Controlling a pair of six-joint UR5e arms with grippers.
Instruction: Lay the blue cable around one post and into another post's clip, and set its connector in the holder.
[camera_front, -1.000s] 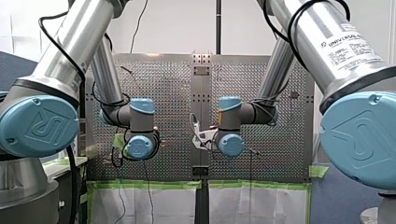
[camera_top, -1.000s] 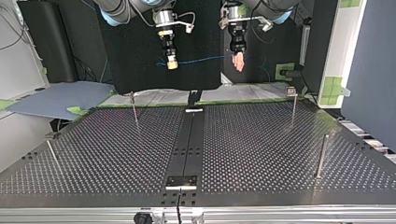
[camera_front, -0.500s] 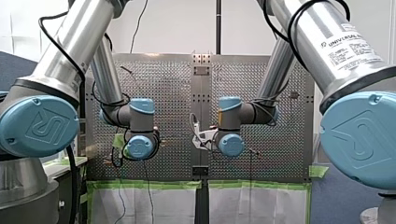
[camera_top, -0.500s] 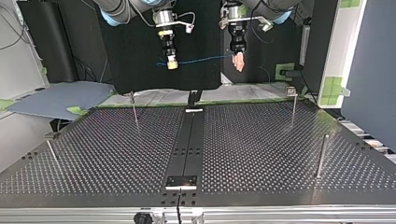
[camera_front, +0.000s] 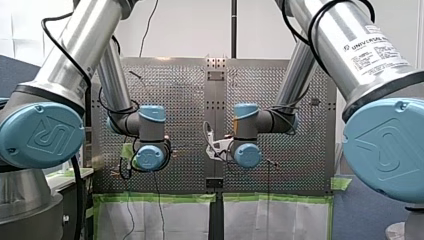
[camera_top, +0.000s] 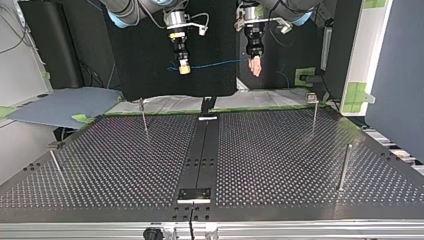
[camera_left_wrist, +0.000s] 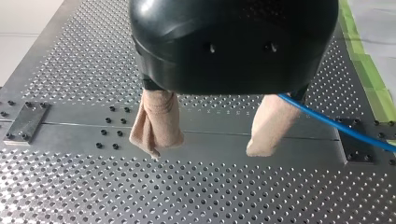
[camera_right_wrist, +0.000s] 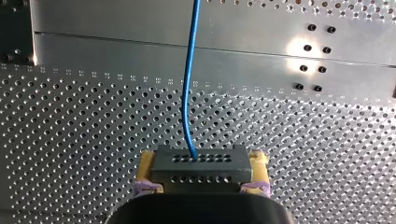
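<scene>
No chg over the last sec; the perforated table (camera_top: 300, 165) has no cable on it, and nothing has shifted in either room view, so the task looks stalled at the carry stage w/ routing not begun; the robot's left arm (camera_front: 115, 85) and right arm (camera_front: 295, 82) keep the same pose, wrists high over the table's far edge in the top view; the thin posts (camera_top: 344, 167) stand untouched, well below the work; left gripper (camera_left_wrist: 204, 149) has beige pads spread w/ nothing btwn them; the blue cable (camera_top: 215, 64) runs out from behind one pad, and how it's caught there I can't tell; right gripper (camera_right_wrist: 201, 164) has yellow pads pressed onto the dark connector (camera_right_wrist: 200, 159), cable entering its holed face; the cable hangs strung in the air btwn the two grippers, near no post; prob. a pause before the descent.
</scene>
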